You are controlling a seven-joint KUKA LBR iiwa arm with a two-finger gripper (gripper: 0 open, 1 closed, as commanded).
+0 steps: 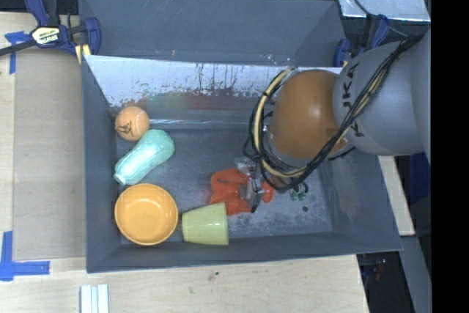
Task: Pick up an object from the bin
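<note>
Orange-red crumpled thing (pixel 226 187), low in the bin's (pixel 198 150) middle beside 1 green cup (pixel 205 225), sits under the gripper (pixel 253 191), open or closed I can't tell; seemingly the grasp step, needing a firm close, then lift.

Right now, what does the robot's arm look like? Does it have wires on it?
The arm is fat, round and silver-grey, with black letters printed on its side. Its wrist wears a smooth orange-brown dome cover. Yes, it has wires: black and yellow cables loop around that dome. Below it sits a small dark metal gripper.
</note>
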